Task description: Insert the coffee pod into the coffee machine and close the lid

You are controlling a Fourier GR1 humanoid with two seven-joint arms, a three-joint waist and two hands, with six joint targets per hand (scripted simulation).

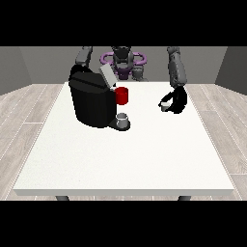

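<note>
Nearest the camera, a small grey cup point(123, 118) sits on the coffee machine's point(91, 102) drip base. Behind it, level with the machine's red pod holder point(122, 95), the hand at the view's right point(174, 100) rests low over the white table point(120, 159), its fingers curled round a small pale thing, probably the coffee pod point(165, 105), at their tips. From those fingers the holder lies well apart, across bare table toward the view's left. The pod's long axis is too small to read. Farther back, the grey lid point(106, 76) stands tilted open. The other hand is hidden behind the machine, so the pod-carrying hand seems the 1 placed to deliver.
</note>
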